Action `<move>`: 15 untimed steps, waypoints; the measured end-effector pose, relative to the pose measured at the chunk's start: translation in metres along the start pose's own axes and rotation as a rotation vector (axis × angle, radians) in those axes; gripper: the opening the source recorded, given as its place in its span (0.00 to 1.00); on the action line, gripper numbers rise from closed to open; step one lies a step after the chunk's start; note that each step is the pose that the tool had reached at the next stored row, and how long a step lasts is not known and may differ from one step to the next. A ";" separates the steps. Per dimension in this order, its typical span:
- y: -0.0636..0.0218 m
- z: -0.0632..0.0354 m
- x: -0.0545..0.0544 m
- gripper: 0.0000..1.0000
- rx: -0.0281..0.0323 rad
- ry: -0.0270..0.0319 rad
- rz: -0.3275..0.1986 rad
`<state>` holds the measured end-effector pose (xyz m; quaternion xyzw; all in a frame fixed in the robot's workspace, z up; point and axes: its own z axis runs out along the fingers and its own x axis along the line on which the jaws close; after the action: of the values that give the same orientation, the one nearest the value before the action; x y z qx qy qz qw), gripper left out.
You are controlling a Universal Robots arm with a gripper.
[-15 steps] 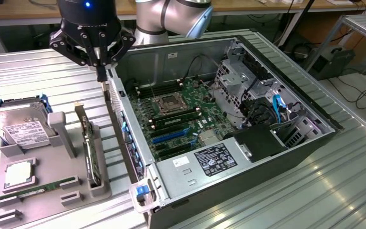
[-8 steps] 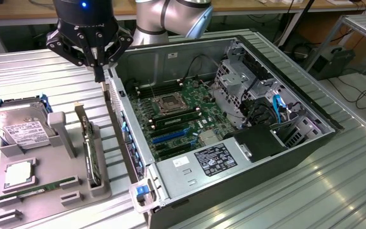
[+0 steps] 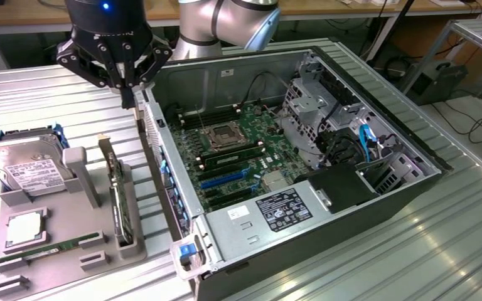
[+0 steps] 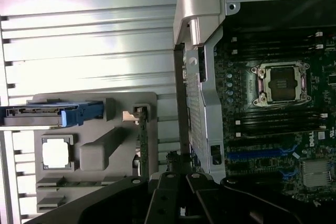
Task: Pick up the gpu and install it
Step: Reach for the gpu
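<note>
- The gripper [image 3: 128,99] hangs over the ribbed metal surface [image 3: 48,100], just outside the open computer case [image 3: 216,78], beside the case's outer wall at the exterior view's left.
- Its fingers look drawn together, with nothing between them.
- The gpu [image 3: 121,202] stands on edge in a slot of the grey holder tray [image 3: 53,210], just beside the case's outer wall, apart from the gripper.
- On the tray, farther from the case than the gpu, lie a hard drive [image 3: 27,169], a processor chip [image 3: 25,229] and a memory stick [image 3: 48,249].
- Inside the case the motherboard [image 3: 241,164] lies exposed, its processor socket [image 3: 224,135] open.
</note>
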<state>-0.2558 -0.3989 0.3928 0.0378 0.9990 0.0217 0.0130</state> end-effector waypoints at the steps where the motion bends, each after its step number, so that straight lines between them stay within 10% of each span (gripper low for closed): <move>1: 0.0000 0.0000 0.000 0.11 -0.0001 0.0000 0.000; 15: -0.0005 -0.0002 0.007 0.11 -0.0001 -0.0001 0.000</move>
<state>-0.2628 -0.3989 0.3927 0.0379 0.9990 0.0217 0.0131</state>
